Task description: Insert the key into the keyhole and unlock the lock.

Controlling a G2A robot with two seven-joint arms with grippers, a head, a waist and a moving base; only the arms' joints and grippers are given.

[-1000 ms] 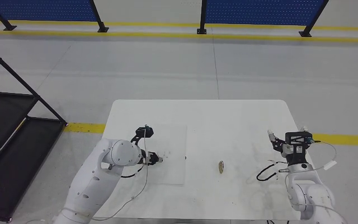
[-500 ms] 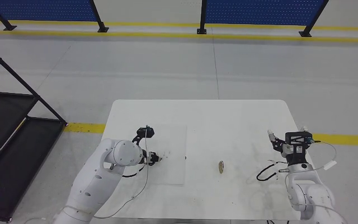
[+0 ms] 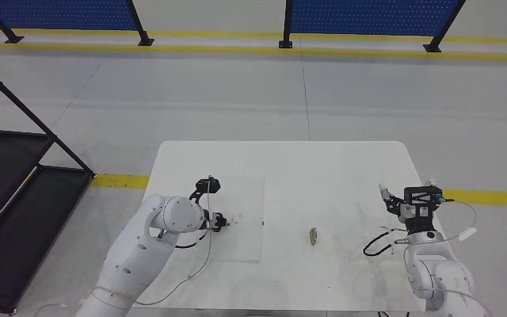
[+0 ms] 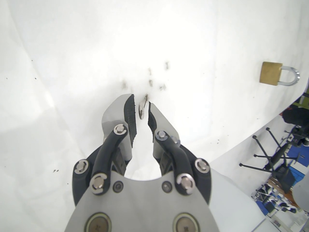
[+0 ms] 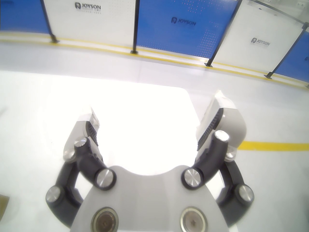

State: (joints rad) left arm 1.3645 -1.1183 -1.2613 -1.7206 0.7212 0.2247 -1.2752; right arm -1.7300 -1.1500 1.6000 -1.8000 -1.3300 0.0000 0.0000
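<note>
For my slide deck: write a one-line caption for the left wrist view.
Left gripper, jaws closing around the key edge-on over the white table; the brass padlock lies apart, still locked.

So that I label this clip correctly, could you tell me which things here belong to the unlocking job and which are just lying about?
Belongs to the job: key, at the left gripper; padlock, lying apart on the table.

Just lying about: thin sheet on the table; dark specks; black rack on the floor.
</note>
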